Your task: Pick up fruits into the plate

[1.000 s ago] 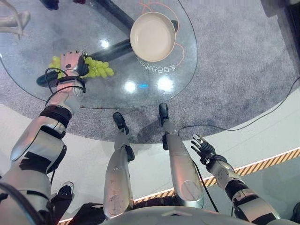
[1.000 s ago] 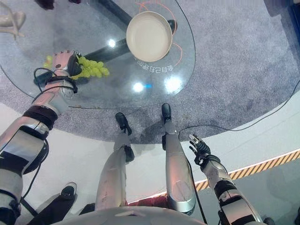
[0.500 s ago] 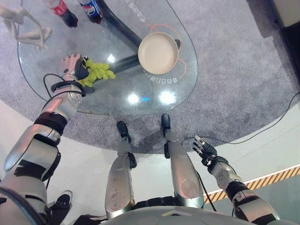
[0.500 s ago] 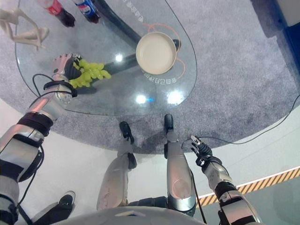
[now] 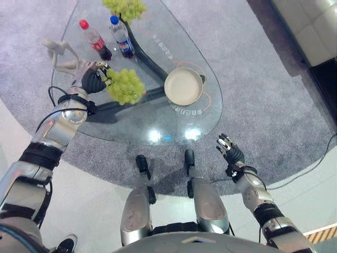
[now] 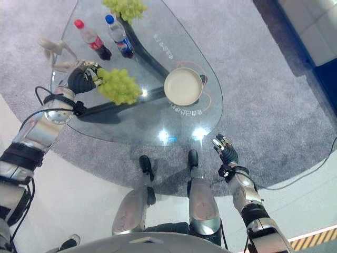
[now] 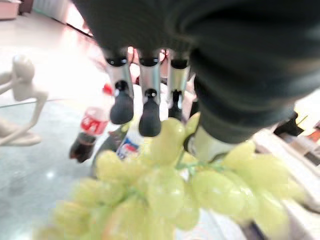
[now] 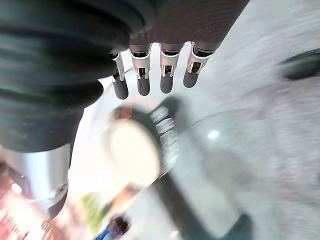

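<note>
A bunch of green grapes (image 5: 126, 87) hangs above the left part of the glass table (image 5: 176, 39), with my left hand (image 5: 91, 80) shut on its stem end. In the left wrist view the fingers (image 7: 122, 105) curl over the grapes (image 7: 175, 192). The cream plate (image 5: 183, 87) stands empty on the table to the right of the bunch. My right hand (image 5: 231, 154) hangs open over the carpet, short of the table's near edge, its fingers (image 8: 150, 80) straight in the right wrist view.
A second bunch of green grapes (image 5: 125, 8) lies at the table's far end. Two drink bottles (image 5: 96, 40) (image 5: 121, 37) and a white figurine (image 5: 59, 52) stand at the far left, close behind my left hand. Grey carpet surrounds the table.
The camera has tilted up, bringing the far end of the table into view. My left hand has raised the grapes off the glass. The right hand has risen a little.
</note>
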`<state>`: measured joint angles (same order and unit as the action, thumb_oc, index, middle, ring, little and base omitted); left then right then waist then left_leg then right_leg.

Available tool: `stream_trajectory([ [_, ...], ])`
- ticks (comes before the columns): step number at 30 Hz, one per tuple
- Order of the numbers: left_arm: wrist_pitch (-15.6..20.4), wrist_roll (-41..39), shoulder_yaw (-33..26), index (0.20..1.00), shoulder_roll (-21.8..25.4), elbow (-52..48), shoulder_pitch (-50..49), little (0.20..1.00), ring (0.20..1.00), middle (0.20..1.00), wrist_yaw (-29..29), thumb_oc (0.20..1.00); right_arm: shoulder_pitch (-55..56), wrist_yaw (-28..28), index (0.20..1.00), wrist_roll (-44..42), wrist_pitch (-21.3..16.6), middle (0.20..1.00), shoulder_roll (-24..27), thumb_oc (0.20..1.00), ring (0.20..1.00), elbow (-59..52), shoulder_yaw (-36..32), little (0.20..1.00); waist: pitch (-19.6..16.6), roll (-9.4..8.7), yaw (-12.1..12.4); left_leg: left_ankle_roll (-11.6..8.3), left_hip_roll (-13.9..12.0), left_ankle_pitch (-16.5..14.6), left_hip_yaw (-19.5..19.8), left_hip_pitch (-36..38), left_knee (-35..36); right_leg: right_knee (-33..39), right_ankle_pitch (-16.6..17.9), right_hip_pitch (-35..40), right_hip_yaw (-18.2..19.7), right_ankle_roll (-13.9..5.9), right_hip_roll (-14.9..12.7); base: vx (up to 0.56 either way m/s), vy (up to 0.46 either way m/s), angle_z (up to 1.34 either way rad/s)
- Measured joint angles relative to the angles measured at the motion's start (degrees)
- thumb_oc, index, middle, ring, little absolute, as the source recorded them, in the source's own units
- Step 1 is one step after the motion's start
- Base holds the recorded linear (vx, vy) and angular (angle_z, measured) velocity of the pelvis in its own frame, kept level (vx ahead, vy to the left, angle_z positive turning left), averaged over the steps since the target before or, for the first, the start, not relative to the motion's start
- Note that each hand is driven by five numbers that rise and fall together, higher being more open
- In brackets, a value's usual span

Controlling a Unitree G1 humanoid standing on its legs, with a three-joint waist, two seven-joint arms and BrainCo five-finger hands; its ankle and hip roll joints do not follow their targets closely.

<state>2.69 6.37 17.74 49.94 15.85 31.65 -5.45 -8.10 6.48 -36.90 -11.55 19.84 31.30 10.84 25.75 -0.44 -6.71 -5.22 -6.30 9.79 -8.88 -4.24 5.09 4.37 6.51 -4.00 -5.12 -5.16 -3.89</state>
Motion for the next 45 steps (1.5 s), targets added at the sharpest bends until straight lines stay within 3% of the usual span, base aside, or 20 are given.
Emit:
stream_trajectory([
  [10, 0.1, -2.0, -4.5, 0.2, 0.0, -7.3, -9.9, 0.2, 0.2, 0.2, 12.6, 0.2, 0.3, 6.9, 1.0, 9.9, 2.5, 1.0, 10.7, 1.0, 1.0, -13.6, -4.5, 1.0, -10.3, -0.45, 2.7, -0.51, 0.3, -2.3, 0.5, 5.9, 0.3, 0.9, -1.1, 6.6, -0.5, -0.34, -0.3, 0.13, -0.013, 0.03],
  [17, 0.2, -7.1, -4.7, 0.2, 0.0, -11.4, -13.7, 0.2, 0.2, 0.2, 22.0, 0.2, -0.1, 17.5, 1.0, 9.9, 8.5, 1.0, 12.7, 1.0, 1.0, -18.1, -5.4, 1.0, -14.9, -0.81, 4.0, -0.19, 0.4, -2.6, 1.1, 8.4, 0.3, 1.0, -2.0, 9.5, -1.6, -0.38, -0.7, 0.03, 0.028, 0.07],
  [25, 0.1, -13.6, -4.7, 0.2, -0.6, -13.3, -13.8, 0.2, 0.2, 0.2, 29.1, 0.2, -1.8, 26.6, 1.0, 6.5, 12.6, 1.0, 12.6, 1.0, 1.0, -19.5, -0.7, 1.0, -17.9, 0.28, 5.2, -0.04, 0.5, -2.6, 1.3, 9.9, 0.3, 1.2, -2.3, 11.2, -2.1, -0.49, -1.4, -0.01, 0.007, 0.03],
  [32, -0.1, -18.1, -3.5, 0.2, -4.6, -16.6, -13.8, 0.2, 0.2, 0.2, 32.6, 0.2, -5.7, 29.1, 1.0, 6.4, 15.3, 1.0, 9.6, 1.0, 1.0, -21.1, 6.6, 1.0, -20.3, 1.77, 5.5, 0.16, 0.5, -2.6, 1.3, 10.2, 0.3, 1.2, -2.1, 11.7, -2.3, -0.65, -1.4, -0.01, 0.005, 0.01],
  [38, -1.4, -20.5, -1.1, 0.2, -7.9, -18.2, -13.4, 0.2, 0.2, 0.2, 33.9, 0.2, -6.7, 29.4, 1.0, 6.3, 16.9, 1.0, 5.9, 1.0, 1.0, -21.1, 10.0, 1.0, -20.7, 2.15, 5.5, 0.15, 0.4, -2.7, 1.5, 10.6, 0.4, 1.2, -2.5, 12.2, -2.5, -0.53, -1.4, -0.01, 0.002, 0.0],
  [45, -2.8, -23.3, 0.3, 0.2, -11.2, -19.9, -13.0, 0.2, 0.2, 0.2, 34.1, 0.2, -8.0, 29.4, 1.0, 6.3, 18.5, 1.0, 5.0, 1.0, 1.0, -21.1, 12.7, 1.0, -21.1, 2.49, 5.5, 0.17, 0.4, -2.6, 1.7, 10.6, 0.3, 1.2, -2.5, 12.3, -2.7, -0.53, -1.3, 0.0, 0.0, 0.0],
])
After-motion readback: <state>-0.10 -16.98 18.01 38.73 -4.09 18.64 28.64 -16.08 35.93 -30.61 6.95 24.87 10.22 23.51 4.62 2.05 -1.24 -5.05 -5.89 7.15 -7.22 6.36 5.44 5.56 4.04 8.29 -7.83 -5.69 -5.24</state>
